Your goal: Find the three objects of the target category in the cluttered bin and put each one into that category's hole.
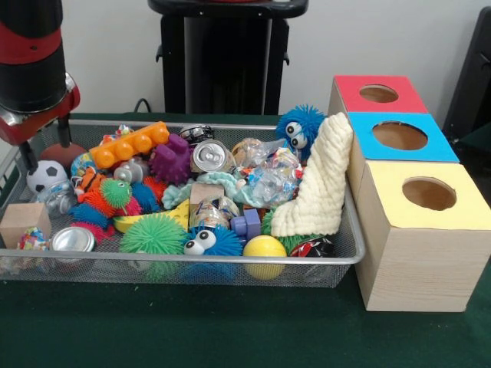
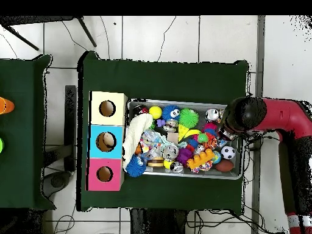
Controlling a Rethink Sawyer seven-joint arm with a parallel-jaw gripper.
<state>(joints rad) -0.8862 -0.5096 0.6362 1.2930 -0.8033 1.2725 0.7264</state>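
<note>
Fingers (image 1: pixel 46 149) apparently parted, held above bin (image 1: pixel 230 264) — its end.

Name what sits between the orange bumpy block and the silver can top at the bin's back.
In the front view, a purple spiky toy sits between the orange bumpy block and the silver can top.

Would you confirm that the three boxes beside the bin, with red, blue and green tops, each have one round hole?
Not quite: the front view shows the third box's top is yellow, not green. The red and blue tops and the single round holes beside the bin are right.
</note>
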